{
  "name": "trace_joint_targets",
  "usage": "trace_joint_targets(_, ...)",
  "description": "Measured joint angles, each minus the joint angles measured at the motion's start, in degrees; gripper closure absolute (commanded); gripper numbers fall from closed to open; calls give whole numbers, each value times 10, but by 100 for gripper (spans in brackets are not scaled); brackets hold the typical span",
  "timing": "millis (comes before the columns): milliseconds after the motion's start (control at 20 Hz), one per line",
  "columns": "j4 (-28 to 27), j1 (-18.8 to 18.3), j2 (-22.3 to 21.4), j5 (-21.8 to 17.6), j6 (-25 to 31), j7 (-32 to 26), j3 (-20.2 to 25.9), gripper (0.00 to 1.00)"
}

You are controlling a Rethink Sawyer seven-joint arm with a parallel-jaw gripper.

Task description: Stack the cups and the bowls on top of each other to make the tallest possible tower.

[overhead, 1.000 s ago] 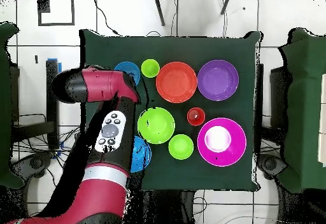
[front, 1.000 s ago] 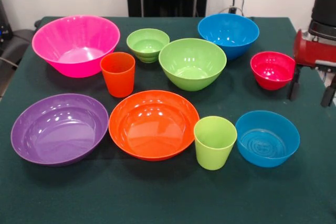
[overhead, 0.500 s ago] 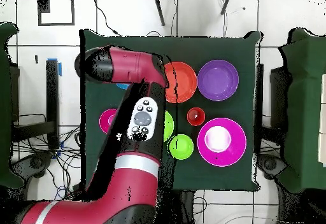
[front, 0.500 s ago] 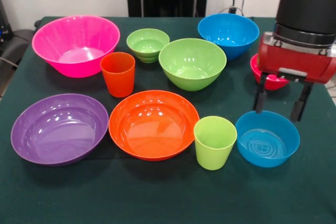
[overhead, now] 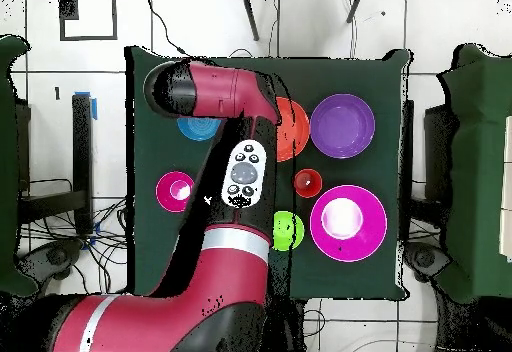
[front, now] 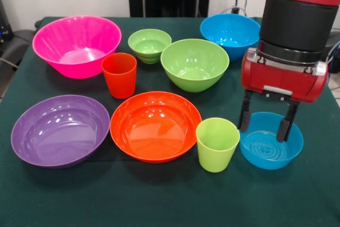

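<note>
Where the small blue bowl (front: 270, 141) sits at the table's (front: 159, 200) near right corner in the front view, the claw (front: 265, 122) hangs over it, fingers apart, tips well above the rim. The lime green cup (front: 217, 144) stands just beside it, the orange bowl (front: 155, 126) next along. All pieces stand separate, unstacked.

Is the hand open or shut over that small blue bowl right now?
Open. In the front view the hand has its two dark fingers spread apart, hanging at the back of the small blue bowl, with nothing between them.
</note>
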Motion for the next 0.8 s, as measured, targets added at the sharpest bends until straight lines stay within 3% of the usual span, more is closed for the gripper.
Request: trace_joint_targets(800, -1, 1, 9, -55, 0, 0, 12, 0)
